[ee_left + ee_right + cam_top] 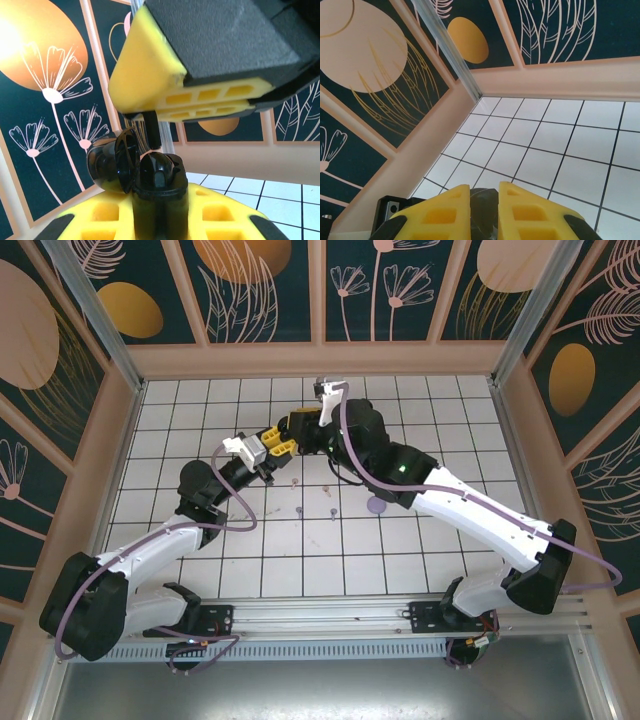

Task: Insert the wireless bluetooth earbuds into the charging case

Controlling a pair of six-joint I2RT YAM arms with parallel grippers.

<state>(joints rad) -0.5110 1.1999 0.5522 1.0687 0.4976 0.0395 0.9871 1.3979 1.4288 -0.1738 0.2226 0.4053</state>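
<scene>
Where the two arms meet above the far middle of the white, black-gridded table, the left gripper and the right gripper stand tip to tip. The left wrist view shows what the top view cannot. There the left gripper's yellow fingers are clamped on a glossy black charging case, which stands upright with its round hinged lid swung open to the left. Just above the case's mouth hangs the thin stem of a black earbud, coming out from under the right gripper's yellow finger. In the right wrist view that gripper's fingers are nearly together, pinched on a dark glossy piece in the narrow gap. Whether anything sits in the case's wells cannot be told. On the table below, four tiny stemmed earbuds lie loose and apart, too small to tell their colours. A flat round purple disc lies to their right.
</scene>
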